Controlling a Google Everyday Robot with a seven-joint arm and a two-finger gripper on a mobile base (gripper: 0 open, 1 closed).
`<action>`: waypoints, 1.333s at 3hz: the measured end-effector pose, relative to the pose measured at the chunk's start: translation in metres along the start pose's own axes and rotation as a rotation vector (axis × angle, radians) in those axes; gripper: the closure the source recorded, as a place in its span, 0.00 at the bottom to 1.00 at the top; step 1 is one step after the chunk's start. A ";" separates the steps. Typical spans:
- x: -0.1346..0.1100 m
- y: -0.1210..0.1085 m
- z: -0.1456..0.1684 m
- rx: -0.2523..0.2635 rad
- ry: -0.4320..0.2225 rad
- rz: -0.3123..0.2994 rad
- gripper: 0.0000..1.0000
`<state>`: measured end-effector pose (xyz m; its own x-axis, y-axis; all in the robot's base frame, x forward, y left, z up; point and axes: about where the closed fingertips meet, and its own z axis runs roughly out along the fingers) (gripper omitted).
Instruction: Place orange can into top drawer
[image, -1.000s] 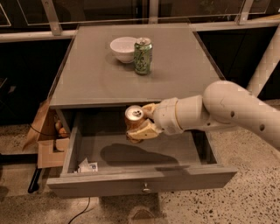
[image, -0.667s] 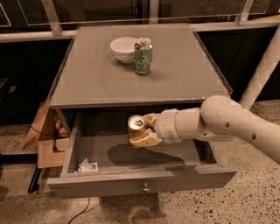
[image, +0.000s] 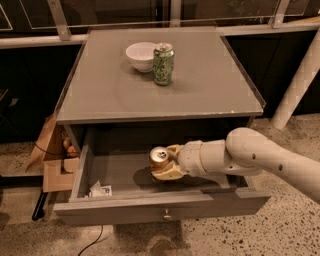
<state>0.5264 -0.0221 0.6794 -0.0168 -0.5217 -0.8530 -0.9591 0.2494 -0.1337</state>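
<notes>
The orange can (image: 159, 159) stands upright inside the open top drawer (image: 160, 209), near its middle, low over or on the drawer floor. My gripper (image: 167, 164) reaches in from the right and is shut on the can, with tan fingers (image: 168, 173) wrapped around its right and lower side. The white arm (image: 250, 160) runs out over the drawer's right side. The drawer front has a small round metal knob (image: 166, 216).
A white bowl (image: 141, 55) and a green-and-white can (image: 163, 63) stand on the grey table top (image: 200, 85). A small crumpled packet (image: 100, 190) lies in the drawer's front left corner. A cardboard box (image: 55, 160) sits on the floor at left. A white post (image: 297, 85) stands at right.
My gripper has carried the orange can lower and deeper into the drawer, from near the drawer's top edge to down by its floor.
</notes>
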 end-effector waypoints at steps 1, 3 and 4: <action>0.017 -0.005 0.006 0.002 -0.008 -0.001 1.00; 0.043 -0.012 0.017 0.001 -0.027 0.004 1.00; 0.044 -0.012 0.018 0.000 -0.028 0.005 0.83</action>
<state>0.5426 -0.0335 0.6350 -0.0135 -0.4979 -0.8671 -0.9590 0.2520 -0.1298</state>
